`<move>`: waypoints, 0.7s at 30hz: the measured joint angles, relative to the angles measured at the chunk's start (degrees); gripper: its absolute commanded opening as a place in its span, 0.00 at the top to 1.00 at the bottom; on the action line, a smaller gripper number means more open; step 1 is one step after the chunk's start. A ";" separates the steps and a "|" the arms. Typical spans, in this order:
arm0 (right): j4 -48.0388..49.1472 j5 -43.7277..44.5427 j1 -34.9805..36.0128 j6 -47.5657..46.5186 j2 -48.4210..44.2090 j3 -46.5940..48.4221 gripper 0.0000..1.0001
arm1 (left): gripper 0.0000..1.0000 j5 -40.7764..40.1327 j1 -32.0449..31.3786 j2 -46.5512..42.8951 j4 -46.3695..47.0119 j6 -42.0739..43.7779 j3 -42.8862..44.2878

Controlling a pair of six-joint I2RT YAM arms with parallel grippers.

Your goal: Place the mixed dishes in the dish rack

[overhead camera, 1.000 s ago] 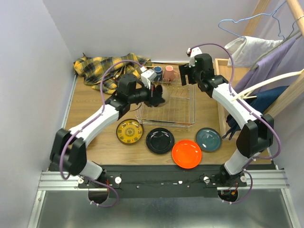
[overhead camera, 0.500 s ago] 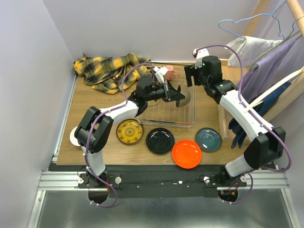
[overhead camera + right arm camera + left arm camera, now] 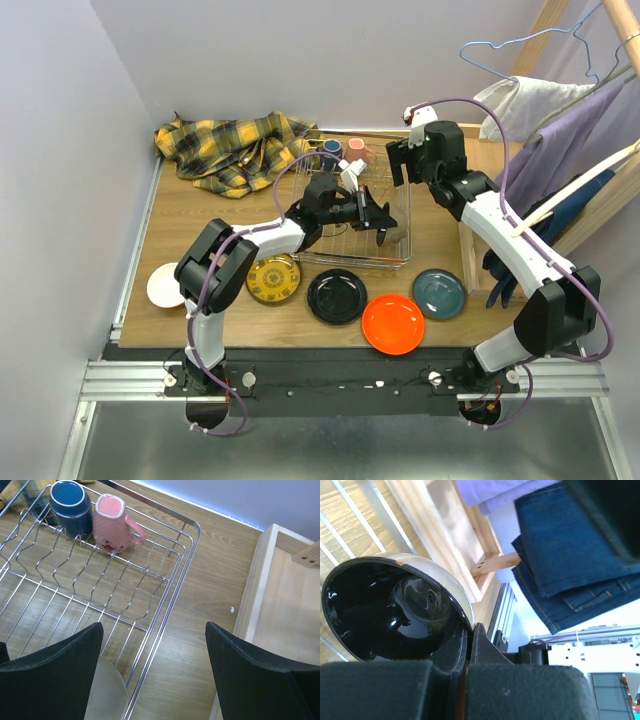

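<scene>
My left gripper (image 3: 377, 218) reaches over the right front part of the dish rack (image 3: 335, 240) and is shut on the rim of a bowl (image 3: 393, 234). The left wrist view shows the bowl (image 3: 390, 615) glossy black inside and beige outside, tilted on its side, with its rim pinched in that gripper (image 3: 470, 632). My right gripper (image 3: 403, 160) hangs open over the rack's back right corner, holding nothing. Yellow (image 3: 273, 278), black (image 3: 336, 295), orange (image 3: 392, 323) and teal (image 3: 438, 293) plates lie in front of the rack. A blue cup (image 3: 70, 505) and a pink cup (image 3: 112, 522) stand upside down in the rack (image 3: 192, 526).
A yellow plaid cloth (image 3: 235, 150) lies at the back left. A wooden frame (image 3: 468, 190) stands right of the rack, with clothes hanging beyond it. A white dish (image 3: 163, 285) sits near the table's left edge. The bowl's beige outside (image 3: 102, 695) shows by the right gripper's (image 3: 154, 627) left finger.
My left arm has stretched to the right across the rack, carrying the bowl to its right front part. The right gripper has shifted a little right. The white dish has come into view.
</scene>
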 measured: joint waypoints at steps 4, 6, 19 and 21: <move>0.22 -0.63 0.00 0.00 0.00 -0.22 0.10 | 1.00 -0.04 0.17 1.36 -0.17 -0.37 0.00; 0.48 -0.94 0.00 0.02 0.00 -0.52 0.11 | 1.00 -0.02 0.17 2.01 -0.20 -0.59 0.00; 1.51 -2.29 0.00 0.22 0.79 -1.31 0.11 | 0.97 3.19 5.38 6.32 -0.74 0.11 1.92; 1.64 -2.54 0.00 0.31 1.31 -1.31 0.11 | 0.91 4.28 6.49 6.34 -1.57 0.59 2.01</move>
